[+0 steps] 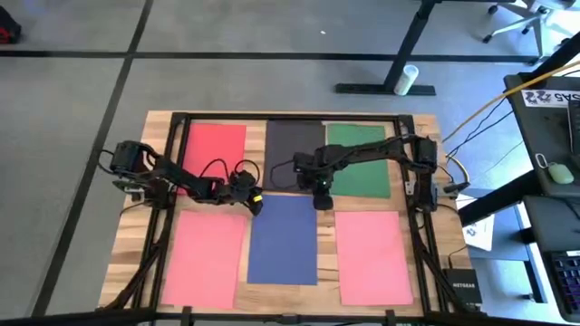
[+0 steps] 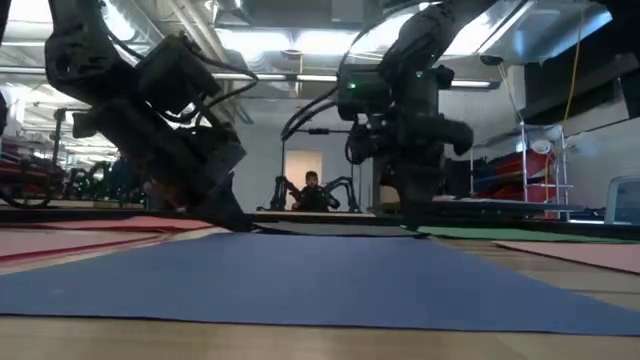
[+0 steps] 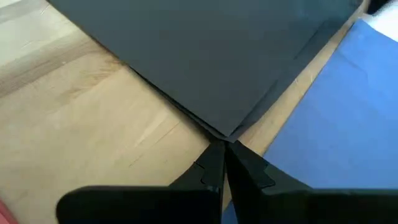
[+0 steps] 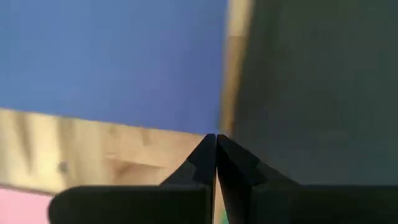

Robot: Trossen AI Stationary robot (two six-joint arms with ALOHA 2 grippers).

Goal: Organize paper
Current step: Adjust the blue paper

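Six sheets of paper lie flat on the wooden table: red [image 1: 215,143], black [image 1: 292,145] and green [image 1: 361,161] along the far side, and pink [image 1: 206,254], blue [image 1: 283,240] and pink [image 1: 372,255] along the near side. My left gripper [image 1: 256,202] is shut, with its tips [image 3: 224,145] at the black sheet's near left corner [image 3: 231,132]. My right gripper [image 1: 322,196] is also shut. Its tips [image 4: 216,137] are low at the black sheet's near right edge [image 4: 239,118], next to the blue sheet [image 4: 112,62]. My left gripper points its shut fingertips down at a slant, right against the tip of the black sheet's corner [image 3: 231,132]; I cannot tell whether they touch the paper or only the wood. My right gripper sets its shut tips at the black sheet's edge [image 4: 239,118] from above; whether they touch it, I cannot tell.
Narrow strips of bare wood [image 3: 93,106] run between the sheets. A dark frame [image 1: 290,117] borders the table, and cables run along its right side [image 1: 426,195]. The black sheet shows more than one layered edge at its corner [image 3: 186,112].
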